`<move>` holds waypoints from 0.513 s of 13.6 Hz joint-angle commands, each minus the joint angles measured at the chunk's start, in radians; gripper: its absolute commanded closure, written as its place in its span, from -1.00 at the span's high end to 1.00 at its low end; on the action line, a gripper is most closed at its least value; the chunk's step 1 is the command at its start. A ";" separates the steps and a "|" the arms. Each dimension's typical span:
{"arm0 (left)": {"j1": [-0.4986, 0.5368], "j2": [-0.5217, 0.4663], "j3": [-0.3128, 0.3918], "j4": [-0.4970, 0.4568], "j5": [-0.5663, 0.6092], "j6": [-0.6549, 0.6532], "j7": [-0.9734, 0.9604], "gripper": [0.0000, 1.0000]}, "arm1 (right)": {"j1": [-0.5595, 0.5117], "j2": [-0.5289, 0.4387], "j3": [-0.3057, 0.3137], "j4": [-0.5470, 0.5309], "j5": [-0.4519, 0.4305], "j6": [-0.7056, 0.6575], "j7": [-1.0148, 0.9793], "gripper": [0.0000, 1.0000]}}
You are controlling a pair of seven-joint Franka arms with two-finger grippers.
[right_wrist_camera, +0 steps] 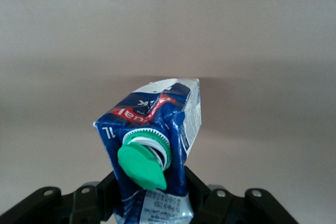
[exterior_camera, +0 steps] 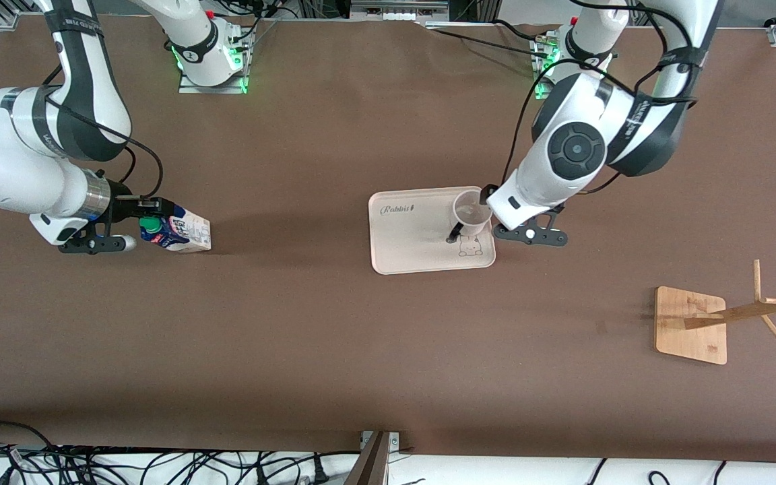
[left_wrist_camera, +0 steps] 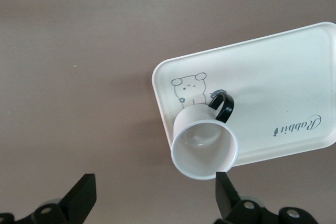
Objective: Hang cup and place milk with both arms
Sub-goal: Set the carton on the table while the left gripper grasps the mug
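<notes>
One cup (exterior_camera: 472, 213), one milk (exterior_camera: 179, 230).

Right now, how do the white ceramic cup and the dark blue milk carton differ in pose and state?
The white ceramic cup stands upright on the cream tray; the dark blue milk carton is off the tray, toward the right arm's end. The right gripper clamps the carton; the left gripper is open, not gripping the cup.

cup (left_wrist_camera: 205, 148): glossy white ceramic, black handle
milk (right_wrist_camera: 152, 150): printed carton, slightly shiny; smooth green plastic cap
tray (exterior_camera: 401, 236): smooth pale plastic
rack (exterior_camera: 698, 323): bare light wood
table (exterior_camera: 334, 337): matt brown
</notes>
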 commanded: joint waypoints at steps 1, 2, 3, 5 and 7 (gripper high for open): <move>-0.003 -0.010 -0.037 -0.122 -0.008 0.182 0.019 1.00 | 0.014 -0.049 -0.016 -0.107 -0.006 0.091 -0.024 -0.08; -0.003 0.007 -0.037 -0.130 -0.001 0.213 0.024 1.00 | 0.016 -0.049 -0.016 -0.118 -0.006 0.106 -0.024 -0.07; -0.007 0.036 -0.040 -0.130 -0.001 0.240 0.025 1.00 | 0.014 -0.049 -0.016 -0.130 -0.006 0.117 -0.024 -0.07; -0.058 0.087 -0.043 -0.133 -0.001 0.320 0.019 1.00 | 0.014 -0.047 -0.017 -0.141 -0.004 0.123 -0.023 0.04; -0.087 0.107 -0.043 -0.156 0.000 0.374 0.019 1.00 | 0.014 -0.047 -0.017 -0.141 -0.003 0.120 -0.014 0.57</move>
